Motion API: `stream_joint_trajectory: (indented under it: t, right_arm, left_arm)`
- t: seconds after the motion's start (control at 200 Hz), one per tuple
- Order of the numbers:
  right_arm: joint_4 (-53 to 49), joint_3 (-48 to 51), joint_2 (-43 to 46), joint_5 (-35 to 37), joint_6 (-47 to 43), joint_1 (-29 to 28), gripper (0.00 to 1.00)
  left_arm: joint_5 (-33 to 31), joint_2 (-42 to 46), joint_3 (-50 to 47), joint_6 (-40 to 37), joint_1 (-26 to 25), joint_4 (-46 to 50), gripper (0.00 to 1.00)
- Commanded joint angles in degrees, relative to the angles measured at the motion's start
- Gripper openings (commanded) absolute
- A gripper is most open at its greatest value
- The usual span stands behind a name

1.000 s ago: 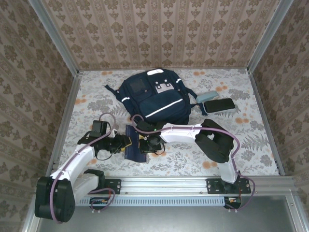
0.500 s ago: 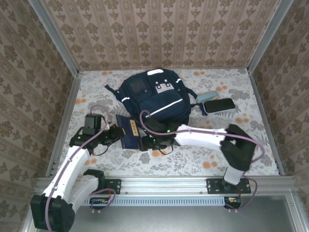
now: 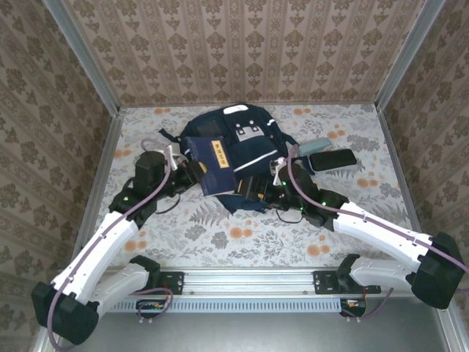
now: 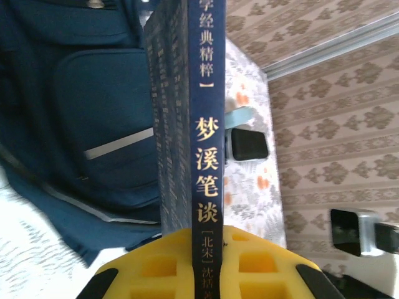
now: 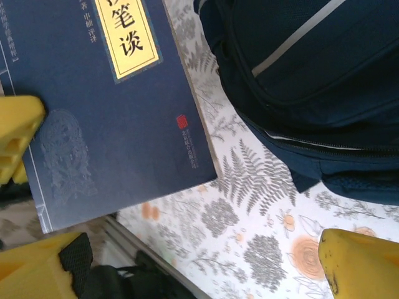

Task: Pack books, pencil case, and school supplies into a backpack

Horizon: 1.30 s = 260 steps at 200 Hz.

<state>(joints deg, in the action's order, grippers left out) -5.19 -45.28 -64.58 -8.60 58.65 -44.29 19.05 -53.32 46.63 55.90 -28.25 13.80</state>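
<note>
A table with a floral cloth sits inside patterned walls, and a large navy-blue backpack with white stripes and grey patches lies flat near its far middle. Two white robot arms reach in from the near edge toward the backpack, the left arm coming up to the backpack's left side and the right arm stretching across to its near edge. A navy book with a yellow title label is lifted over the backpack's left front part, its cover facing up. The left wrist view shows the book edge on, its spine printed with gold Chinese characters, with the backpack behind and to the left. Right of the backpack lie a black case and, touching it on the side nearer the backpack, a light blue case. The left gripper is clamped on the book's left end, its yellow pads pressing either side of the spine. The right gripper hovers just in front of the backpack with its yellow fingers spread wide and nothing between them; its camera looks down on the book cover, the cloth and the backpack's lower edge.
</note>
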Motion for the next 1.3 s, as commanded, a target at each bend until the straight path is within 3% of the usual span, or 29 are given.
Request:
stream_joint_trajectory:
  t: [0.0,0.185,0.505,0.905,1.17,1.295]
  right_arm:
    - [13.68,3.51,1.56,-5.77,9.17,2.02,0.96]
    - [30.16,6.78,-0.72,-6.82,21.07,4.96,0.98]
    - [47.04,4.86,-9.12,-5.23,32.75,6.85,0.98]
    - [50.34,1.87,-12.81,-0.96,35.26,7.42,0.88]
    - [48.92,4.43,-8.66,-0.62,34.93,7.73,0.75]
    - [49.72,7.86,-5.54,0.40,34.48,7.88,0.63]
  left_arm:
    - [-3.84,-2.42,3.47,6.03,-2.92,-12.18,0.03]
    - [-6.78,-6.84,5.24,11.46,-6.05,-20.59,0.03]
    - [-9.04,-9.96,4.64,20.76,-6.73,-29.60,0.03]
    - [-7.41,-9.97,2.47,26.28,-6.95,-32.14,0.03]
    - [-10.10,-7.86,1.74,24.52,-9.65,-26.51,0.03]
    - [-10.79,-8.11,0.49,24.94,-10.15,-26.24,0.03]
